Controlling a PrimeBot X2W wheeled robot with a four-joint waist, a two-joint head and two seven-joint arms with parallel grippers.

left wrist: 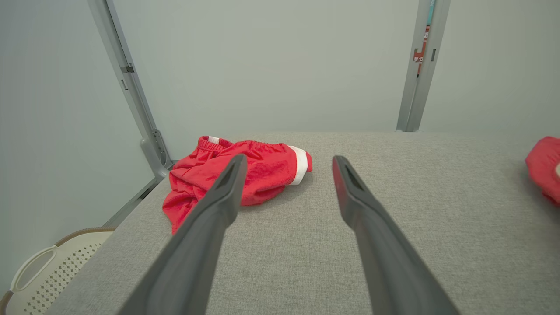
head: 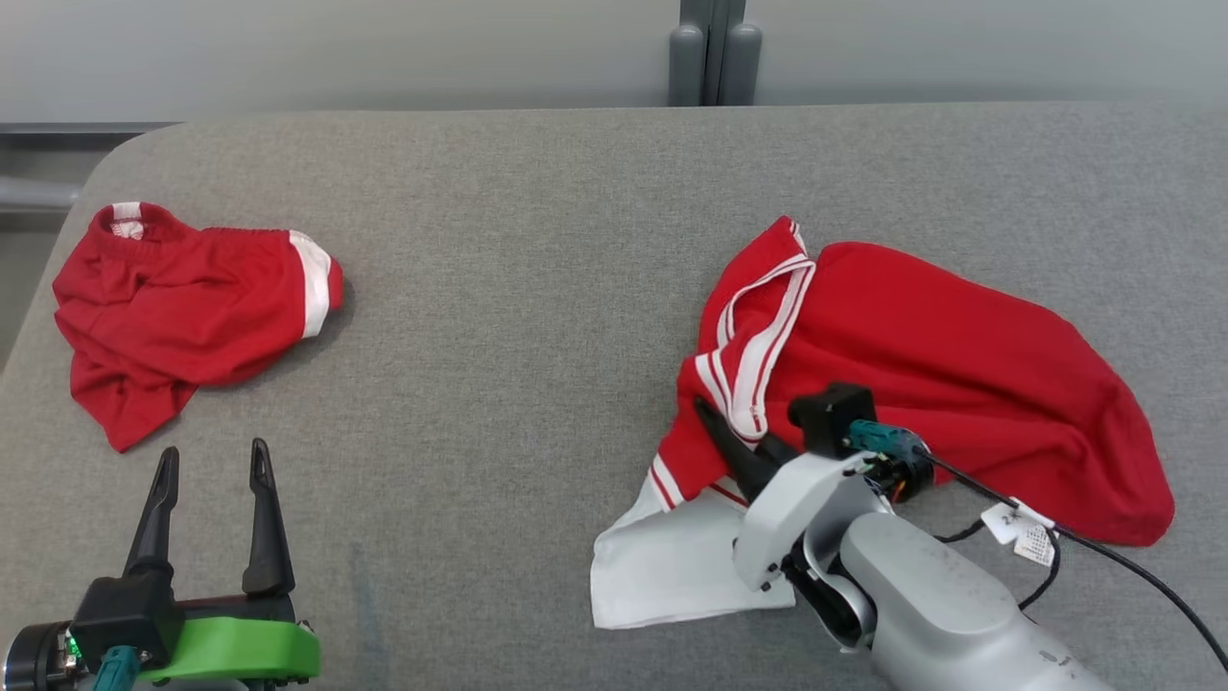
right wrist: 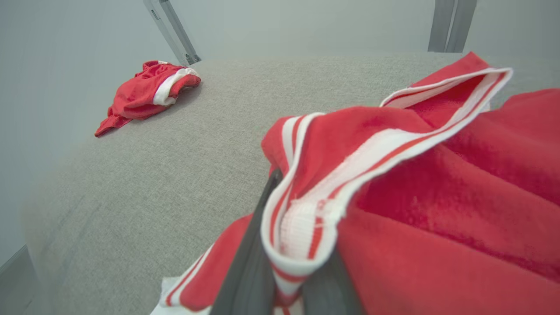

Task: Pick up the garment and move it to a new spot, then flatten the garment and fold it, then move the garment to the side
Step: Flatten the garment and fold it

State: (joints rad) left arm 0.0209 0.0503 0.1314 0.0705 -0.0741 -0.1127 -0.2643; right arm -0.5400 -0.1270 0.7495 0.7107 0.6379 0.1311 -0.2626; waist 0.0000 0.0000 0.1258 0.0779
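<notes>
- Far left on the grey fabric-covered desk [head: 537,240], a small crumpled pair of red shorts with a white band [head: 192,307] lies untouched.
- Lower left, the left gripper [head: 213,461] hovers with its fingers spread wide, holding nothing.
- Its wrist view adds a pale perforated basket [left wrist: 39,267] below the desk's edge, which the head view's framing leaves out.
- Right of centre lies the rumpled red jersey with white-and-red striped trim [head: 940,384], on the desk's right half.
- The right gripper [head: 705,411] is clamped tight on that trim at the jersey's near-left edge.
- It looks soft, light and limp and will likely drape; the thicker ribbed trim seems the surest hold.
- The right wrist view shows the trim doubled over between the fingers, which the head view leaves unclear.
</notes>
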